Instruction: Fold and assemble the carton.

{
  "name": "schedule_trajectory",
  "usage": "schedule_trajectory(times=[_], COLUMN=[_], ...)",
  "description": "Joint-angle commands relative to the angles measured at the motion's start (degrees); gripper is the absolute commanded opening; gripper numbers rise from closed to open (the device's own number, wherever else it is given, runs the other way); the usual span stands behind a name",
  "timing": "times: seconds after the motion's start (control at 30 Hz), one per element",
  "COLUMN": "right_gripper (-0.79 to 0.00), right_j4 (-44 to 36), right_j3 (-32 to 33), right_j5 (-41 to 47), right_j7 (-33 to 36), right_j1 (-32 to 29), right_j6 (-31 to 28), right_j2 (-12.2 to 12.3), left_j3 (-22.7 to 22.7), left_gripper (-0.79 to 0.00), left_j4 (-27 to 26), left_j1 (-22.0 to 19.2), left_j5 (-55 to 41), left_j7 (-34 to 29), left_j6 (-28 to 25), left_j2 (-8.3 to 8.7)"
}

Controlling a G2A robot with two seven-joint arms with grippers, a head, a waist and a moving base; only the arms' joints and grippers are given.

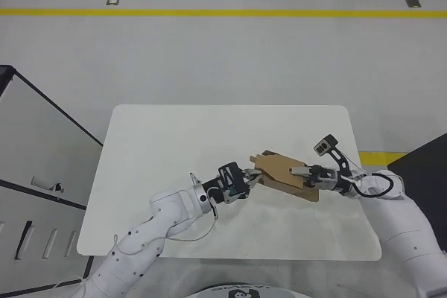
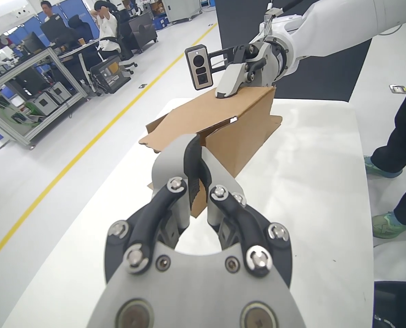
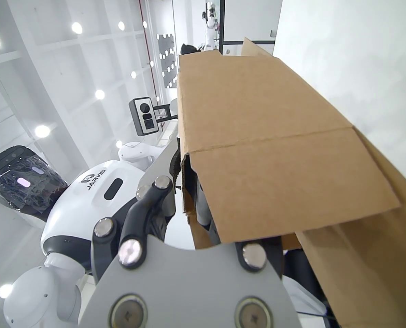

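Note:
A brown carton [image 1: 283,173], partly opened into a slanted tube, lies right of the middle of the white table [image 1: 171,149]. My left gripper [image 1: 247,181] is at the carton's near-left end. In the left wrist view this gripper [image 2: 194,146] is shut on an end flap of the carton [image 2: 230,131]. My right gripper [image 1: 302,172] holds the opposite end, with one finger [image 2: 227,85] lying on the top panel. In the right wrist view it [image 3: 185,175] pinches a carton [image 3: 264,145] wall; the far finger is hidden behind cardboard.
A dark-edged cabinet [image 1: 15,127] stands off the table's left side and a dark unit [image 1: 432,160] off its right. The table's left half and far strip are bare white surface.

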Motion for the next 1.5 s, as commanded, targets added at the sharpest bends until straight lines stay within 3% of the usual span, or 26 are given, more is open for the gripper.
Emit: schedule_trajectory(times=[0.0, 0.57, 1.13, 1.47], right_gripper=[-0.785, -0.785, -0.785, -0.785], right_j4=[0.25, 0.22, -1.16, -1.84], right_j3=[0.14, 0.71, 0.72, 2.61], right_j5=[0.07, -0.76, -1.52, -1.48], right_j7=[-0.13, -1.84, -2.09, 0.22], right_j1=[0.08, 0.02, -1.09, -1.83], right_j6=[-0.04, 0.57, 0.62, -0.44], right_j2=[-0.06, -0.55, -1.02, -0.79], left_j3=[0.15, 2.62, 5.15, 1.16], left_gripper=[-0.785, -0.785, -0.785, -0.785], left_j4=[0.08, 0.34, 0.95, -0.76], left_j1=[-0.11, -1.15, -2.16, 0.05], left_j5=[0.22, 2.43, 3.46, 3.3], left_j7=[0.38, 0.9, -0.47, -0.71], left_j6=[-0.37, -2.54, -0.48, -0.11], left_j2=[0.04, 0.11, -0.27, 0.74])
